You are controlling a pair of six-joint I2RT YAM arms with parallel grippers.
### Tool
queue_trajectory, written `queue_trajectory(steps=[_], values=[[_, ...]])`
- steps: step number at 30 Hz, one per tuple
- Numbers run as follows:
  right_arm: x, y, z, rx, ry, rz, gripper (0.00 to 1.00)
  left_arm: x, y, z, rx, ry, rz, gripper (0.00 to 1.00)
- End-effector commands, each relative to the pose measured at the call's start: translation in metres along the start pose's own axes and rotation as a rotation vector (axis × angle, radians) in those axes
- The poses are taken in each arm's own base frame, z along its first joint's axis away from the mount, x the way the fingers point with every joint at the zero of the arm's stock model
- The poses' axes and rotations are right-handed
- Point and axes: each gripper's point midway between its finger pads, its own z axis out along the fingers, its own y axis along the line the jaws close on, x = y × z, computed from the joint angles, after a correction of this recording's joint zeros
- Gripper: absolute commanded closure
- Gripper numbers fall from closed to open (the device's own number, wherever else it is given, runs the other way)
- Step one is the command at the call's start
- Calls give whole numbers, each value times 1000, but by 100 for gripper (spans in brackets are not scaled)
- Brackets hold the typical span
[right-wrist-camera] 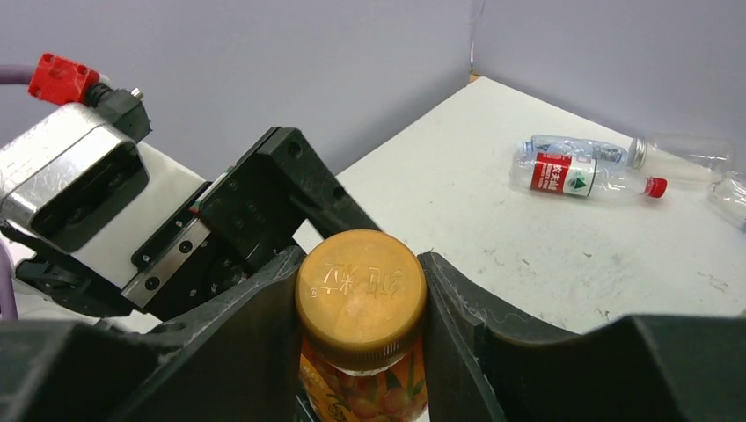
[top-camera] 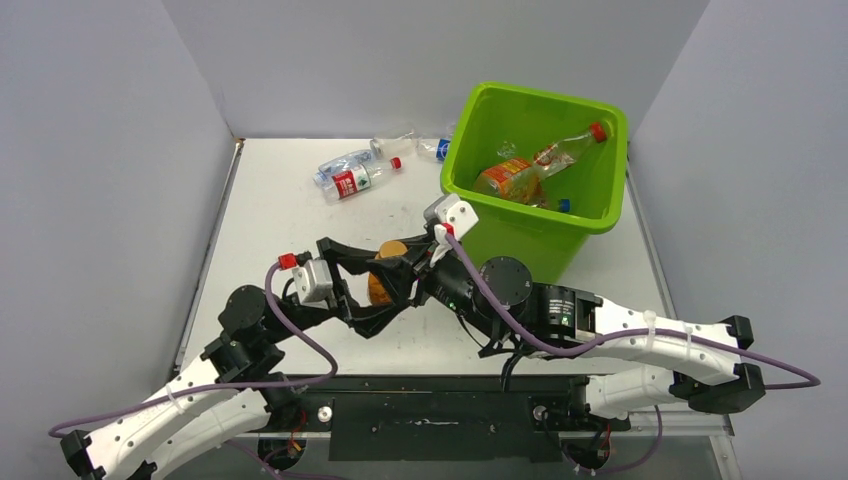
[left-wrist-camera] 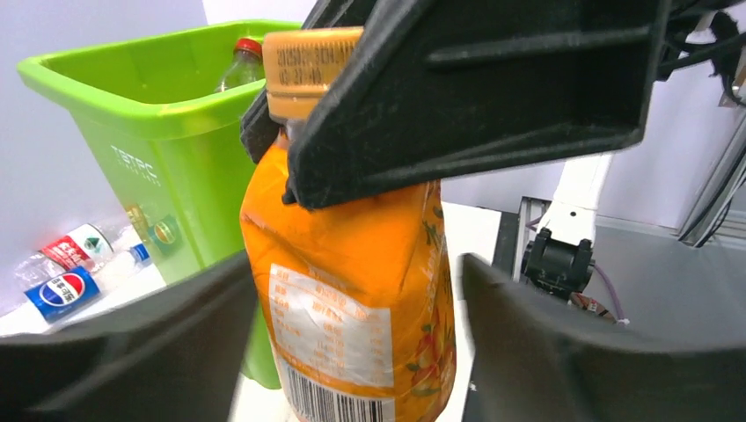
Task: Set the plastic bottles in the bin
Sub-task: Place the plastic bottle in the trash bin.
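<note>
An orange bottle (top-camera: 384,276) stands upright above the table between my two grippers. My left gripper (left-wrist-camera: 356,290) is open around its labelled body (left-wrist-camera: 352,264). From the side, my right gripper (right-wrist-camera: 361,303) is shut on its orange cap (right-wrist-camera: 361,294), with a finger against each side. The lime-green bin (top-camera: 520,235) stands just right of the grippers, and several bottles (top-camera: 525,172) lie inside it. On the table to the bin's left lie a red-labelled bottle (top-camera: 355,180), a clear one (top-camera: 343,162) and a Pepsi bottle (top-camera: 436,149).
Grey walls close in the table on the left, back and right. The bin fills the back right corner. In the left wrist view its wall (left-wrist-camera: 167,149) stands close behind the orange bottle. The loose bottles (right-wrist-camera: 585,174) lie toward the back middle.
</note>
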Motion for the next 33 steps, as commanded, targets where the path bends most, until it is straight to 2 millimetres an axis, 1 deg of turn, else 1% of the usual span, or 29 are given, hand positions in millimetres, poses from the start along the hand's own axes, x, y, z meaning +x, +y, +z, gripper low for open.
queue_trajectory(steps=[1,3,5,7,9,10,12,13,14,15,16,17,18,19,20,21,23,24,25,26,27,28,29,30,31,33], values=[[-63,-13,-20,58,-132,58,95,-29,0,0,-6,-135,40,3],[-95,-26,-35,105,-181,51,95,-31,9,-5,-66,-165,42,4],[-128,-42,-51,167,-235,31,95,-31,25,-11,-161,-182,39,4],[-156,-65,-66,289,-275,-4,95,-31,37,-18,-238,-193,36,4],[-178,-92,-80,459,-297,-57,95,-29,47,-23,-296,-186,35,4],[-186,-105,-84,550,-297,-116,95,-27,52,-26,-326,-177,34,4],[-195,-133,-90,726,-292,-172,95,-25,59,-29,-371,-157,31,4],[-199,-148,-88,780,-294,-183,95,-25,62,-30,-391,-146,29,4],[-203,-168,-81,821,-295,-182,95,-22,66,-32,-413,-130,25,4],[-208,-194,-76,856,-298,-171,95,-22,69,-33,-435,-125,20,4],[-205,-221,-66,867,-273,-141,95,-23,74,-35,-467,-121,14,4],[-205,-248,-62,890,-274,-97,95,-22,78,-36,-490,-115,7,4],[-195,-269,-55,910,-250,-74,95,-21,81,-37,-508,-110,1,4],[-193,-282,-53,935,-263,-66,95,-20,84,-38,-528,-105,-4,4],[-186,-292,-50,954,-264,-64,95,-18,88,-40,-549,-97,-9,4],[-183,-305,-51,982,-276,-50,95,-16,92,-42,-575,-93,-16,4],[-174,-334,-47,994,-275,-6,95,-13,100,-47,-631,-86,-21,4],[-167,-344,-36,946,-255,23,91,-12,104,-50,-662,-81,-23,4],[-161,-354,-31,926,-232,46,67,-11,109,-53,-693,-74,-22,4],[-158,-358,-27,921,-215,64,41,-9,114,-56,-723,-64,-21,4],[-159,-358,-28,930,-215,69,24,-7,118,-59,-755,-54,-21,4],[-161,-357,-33,938,-226,74,13,-6,122,-62,-781,-43,-19,4],[-167,-353,-42,943,-258,79,4,-5,125,-65,-807,-37,-18,4],[-171,-350,-51,953,-281,77,4,-5,129,-68,-833,-33,-17,4],[-176,-346,-63,966,-300,69,7,-4,131,-70,-849,-30,-17,4],[-181,-342,-88,1019,-317,56,10,-4,134,-72,-869,-28,-21,4]])
